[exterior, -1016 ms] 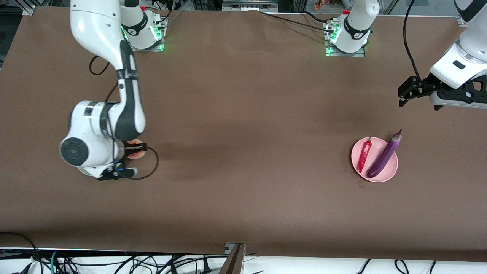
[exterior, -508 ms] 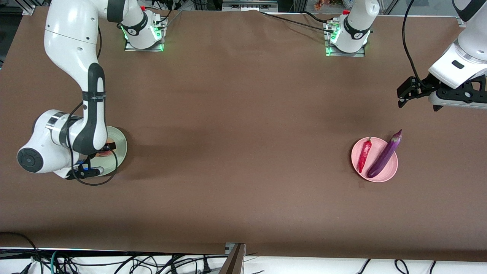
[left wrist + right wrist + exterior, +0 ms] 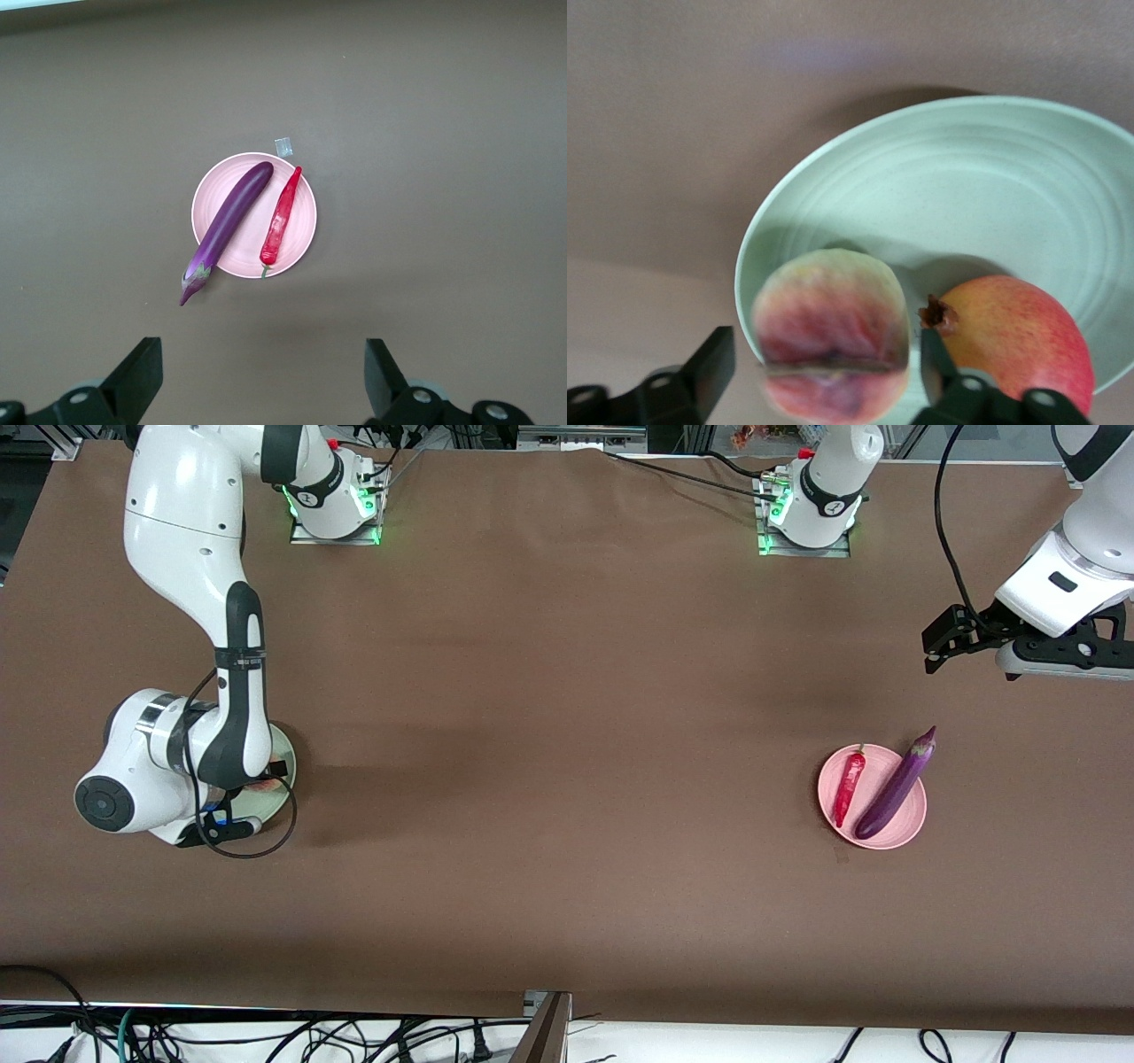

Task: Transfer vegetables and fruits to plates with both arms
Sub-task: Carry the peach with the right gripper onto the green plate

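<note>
While your right claw (image 3: 824, 372) stood apart around the peach (image 3: 831, 332) over the green plate (image 3: 992, 177) — pomegranate (image 3: 1010, 332) at its 3 o'clock — a bump risked rolling it; left claw (image 3: 261, 376) waited apart.

Right arm (image 3: 190, 558) reaches from its base down to the right arm's end of the table, elbow bent, forearm dropping steeply, wrist folded low over the green plate (image 3: 285, 766). Right gripper (image 3: 819, 367) points down at the plate's rim; its two fingers stand wide apart on either side of the peach (image 3: 831, 332), with a gap showing between one finger and the fruit; contact on the other finger cannot be judged. Left arm (image 3: 1076, 558) waits, raised at the left arm's end of the table, well apart from the green plate. Left gripper (image 3: 261, 376) hangs in the air with jaws spread wide, nothing between them.
</note>
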### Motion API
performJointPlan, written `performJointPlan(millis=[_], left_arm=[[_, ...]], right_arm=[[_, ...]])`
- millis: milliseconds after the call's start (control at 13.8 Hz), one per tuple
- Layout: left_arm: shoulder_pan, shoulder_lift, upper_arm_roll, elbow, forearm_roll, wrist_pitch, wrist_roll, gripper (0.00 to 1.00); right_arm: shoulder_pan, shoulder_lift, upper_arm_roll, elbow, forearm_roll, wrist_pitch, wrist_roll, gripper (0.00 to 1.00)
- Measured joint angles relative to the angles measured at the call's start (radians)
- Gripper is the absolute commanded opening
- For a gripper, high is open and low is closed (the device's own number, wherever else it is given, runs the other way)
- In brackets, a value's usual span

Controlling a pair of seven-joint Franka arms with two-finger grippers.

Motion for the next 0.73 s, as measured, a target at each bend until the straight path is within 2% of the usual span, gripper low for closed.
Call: performJointPlan(millis=[363,725], left_arm=[[-0.001,0.0,-0.001,0.005,0.0,0.0,-0.003,1.0],[-0.002,0.0,-0.001,0.012,0.0,-0.004,-0.004,1.0]], right_arm=[[-0.008,-0.049,-0.025,0.06,0.001,-0.11,0.0,1.0],[-0.013,-0.064,-0.019,0.084,0.035,-0.135,0.022,1.0]])
